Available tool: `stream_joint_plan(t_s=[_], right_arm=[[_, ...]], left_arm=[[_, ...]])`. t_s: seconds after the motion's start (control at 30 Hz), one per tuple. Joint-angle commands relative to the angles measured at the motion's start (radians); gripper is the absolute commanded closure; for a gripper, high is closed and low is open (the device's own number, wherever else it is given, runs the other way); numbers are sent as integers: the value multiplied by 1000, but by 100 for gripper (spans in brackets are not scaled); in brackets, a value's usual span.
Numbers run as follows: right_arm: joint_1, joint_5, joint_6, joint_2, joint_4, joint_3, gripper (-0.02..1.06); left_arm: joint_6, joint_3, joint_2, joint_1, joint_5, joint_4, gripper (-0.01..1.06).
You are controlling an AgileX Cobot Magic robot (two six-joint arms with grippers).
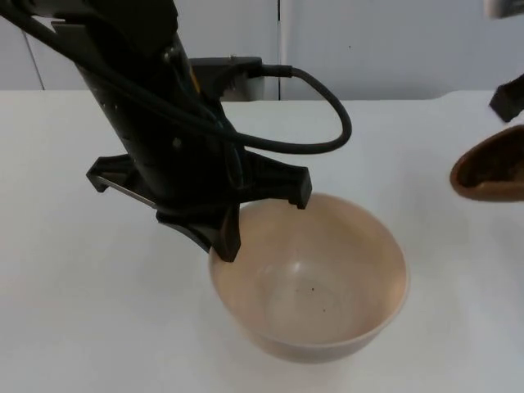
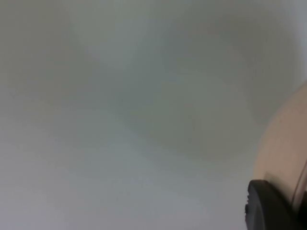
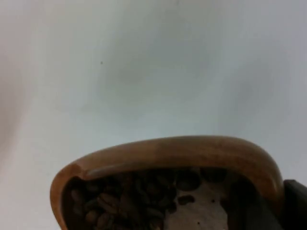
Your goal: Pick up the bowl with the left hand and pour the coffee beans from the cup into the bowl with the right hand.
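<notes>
The left arm slants down, its left gripper [image 1: 246, 225] clamped on the left rim of a pale beige round bowl [image 1: 327, 278]. Well apart, the right gripper [image 3: 288, 206] grasps a brown wooden cup [image 3: 168, 158] of dark coffee beans [image 3: 124, 201].

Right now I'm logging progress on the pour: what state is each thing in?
Bowl: upright, nearly empty, rim gripped by the left hand.
Cup: tilted, held by the right hand at the table's right side.
Coffee beans: inside the cup, not yet poured.
</notes>
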Motion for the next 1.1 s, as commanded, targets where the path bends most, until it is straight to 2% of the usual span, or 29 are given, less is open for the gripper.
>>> stream_joint_plan(t_s=[0.0,0.1,0.37,0.87,0.97,1.07], right_arm=[[-3,41,-14,-39,2,3,104],[-3,100,-28,-94,2,3,104],[-3,181,-38,-127,2,3,104],[3,142,-38,-127,91,3,104],[3,134,-39,-127,135,-1,104],[26,146,-39,-123,132,-18,104]], left_arm=[[-2,2,-7,-4,-10,-8,105],[-2,2,-7,-4,-10,-8,105],[-2,2,-7,-4,-10,-10,105],[-2,2,-7,-4,-10,-13,105],[-2,2,-7,-4,-10,-13,105],[-2,2,-7,-4,-11,-14,105]])
